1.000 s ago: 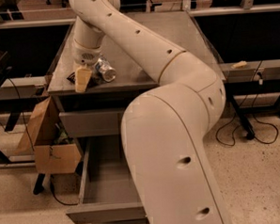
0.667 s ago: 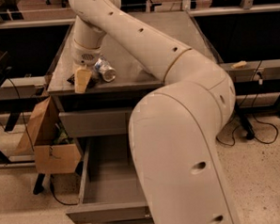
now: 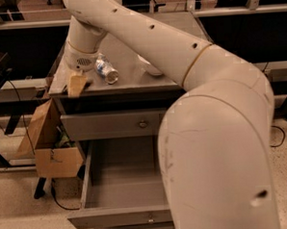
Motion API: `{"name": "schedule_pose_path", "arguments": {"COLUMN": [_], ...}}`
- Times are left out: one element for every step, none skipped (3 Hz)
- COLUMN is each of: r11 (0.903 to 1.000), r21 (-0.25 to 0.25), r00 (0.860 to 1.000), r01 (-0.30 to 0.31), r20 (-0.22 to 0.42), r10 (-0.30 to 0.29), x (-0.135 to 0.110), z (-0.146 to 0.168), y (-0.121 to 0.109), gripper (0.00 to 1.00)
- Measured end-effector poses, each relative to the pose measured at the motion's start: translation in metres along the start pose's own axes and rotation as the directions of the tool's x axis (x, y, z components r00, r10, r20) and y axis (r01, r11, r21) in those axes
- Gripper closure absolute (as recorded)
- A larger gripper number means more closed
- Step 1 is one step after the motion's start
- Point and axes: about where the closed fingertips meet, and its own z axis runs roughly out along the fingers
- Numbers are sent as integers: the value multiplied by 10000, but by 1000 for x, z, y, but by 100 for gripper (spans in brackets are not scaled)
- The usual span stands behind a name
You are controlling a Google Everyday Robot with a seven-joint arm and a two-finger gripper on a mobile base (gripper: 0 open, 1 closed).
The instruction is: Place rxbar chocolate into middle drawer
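Observation:
My gripper [image 3: 77, 84] hangs at the front left corner of the grey cabinet top [image 3: 127, 81], its tan tip right at the edge. The black rxbar chocolate shows only in part, as a dark piece held at the gripper's tip. A clear plastic bottle [image 3: 106, 70] with a blue-white label lies on the top, just right of the gripper. The middle drawer [image 3: 89, 186] is pulled out below, its deep grey box showing bare floor. My arm covers the drawer's right part.
The top drawer [image 3: 110, 125] with its round knob [image 3: 143, 123] is closed. A white object [image 3: 150, 69] lies on the top behind my arm. A cardboard box [image 3: 51, 150] stands on the floor left of the cabinet, with cables and table legs nearby.
The gripper has shifted slightly left toward the corner of the cabinet top. The big arm link has swung to the right. The bottle has not moved.

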Motion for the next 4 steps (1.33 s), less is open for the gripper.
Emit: {"name": "schedule_pose_path", "arguments": {"r11": [9994,9970,9934,9880], "r21": [-284,-750,-1137,-1464], "r00": [9992,9966,9931,9902], "r01": [186,171,-158,-495], "r20": [352,823,1140,1220], "r10": [-176,-109,288,676], "x": [-5,10,34,58], "z": [-4,6,18,30], "y": [30,67,97,112], "gripper": [100,100,100,100]}}
